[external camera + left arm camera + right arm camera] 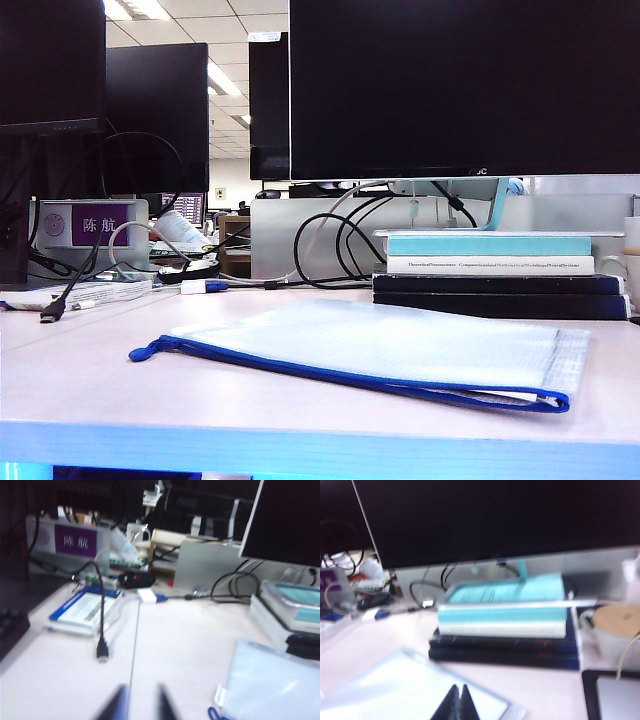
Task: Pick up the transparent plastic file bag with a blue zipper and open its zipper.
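The left gripper (139,704) hangs above bare table (80,380), its 2 fingers narrowly parted and empty. The file bag (390,350) lies flat mid-table, zipper (340,372) along its near edge — easy to reach. The right gripper (458,704) hovers over it, pinched together on nothing.

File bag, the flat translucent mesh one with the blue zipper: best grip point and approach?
Judging by its pose, pinch the translucent mesh file bag at its near blue zipper edge, coming low from the front. It lies flat, and only that thicker edge offers the left gripper or right gripper some purchase.
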{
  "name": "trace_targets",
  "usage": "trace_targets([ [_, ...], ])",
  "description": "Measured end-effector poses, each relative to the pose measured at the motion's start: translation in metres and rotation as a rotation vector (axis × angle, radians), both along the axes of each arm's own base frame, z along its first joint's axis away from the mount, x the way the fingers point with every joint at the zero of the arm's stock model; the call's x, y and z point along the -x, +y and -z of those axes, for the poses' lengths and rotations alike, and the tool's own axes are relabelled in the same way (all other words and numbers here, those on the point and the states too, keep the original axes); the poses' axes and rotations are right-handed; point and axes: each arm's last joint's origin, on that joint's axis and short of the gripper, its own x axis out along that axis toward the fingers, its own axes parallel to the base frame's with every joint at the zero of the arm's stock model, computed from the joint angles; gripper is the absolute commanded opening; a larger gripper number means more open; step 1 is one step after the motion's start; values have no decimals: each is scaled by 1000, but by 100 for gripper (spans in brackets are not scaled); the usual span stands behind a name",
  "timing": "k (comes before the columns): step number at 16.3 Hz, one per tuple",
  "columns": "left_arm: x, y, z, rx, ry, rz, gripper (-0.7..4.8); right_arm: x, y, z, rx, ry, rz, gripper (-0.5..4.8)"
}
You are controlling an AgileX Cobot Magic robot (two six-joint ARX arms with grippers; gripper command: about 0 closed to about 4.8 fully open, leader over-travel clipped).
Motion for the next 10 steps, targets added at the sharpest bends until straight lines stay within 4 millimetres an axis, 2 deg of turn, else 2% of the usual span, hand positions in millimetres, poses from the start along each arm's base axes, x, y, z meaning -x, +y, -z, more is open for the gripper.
trace_targets([
  [1, -1, 0, 3, 11, -3, 3, 78, -9, -8, 15, 32, -5, 78, -1],
  [3, -4, 0, 12, 13, 31, 2, 73, -14, -16, 22, 44, -23, 45, -1],
  [5, -4, 0, 11, 3, 22, 2, 46, -17, -18, 30, 50, -5, 19, 0],
  [6, -3, 0, 10, -7, 15, -2, -7, -20, -18, 44, 57, 34, 18, -1],
  [7, -3, 0, 10, -19, 14, -9, -6, -22, -17, 58, 74, 108, 16, 0],
  [10, -6, 1, 17, -51, 21, -24, -6, -22, -18, 63, 110, 154, 47, 0],
])
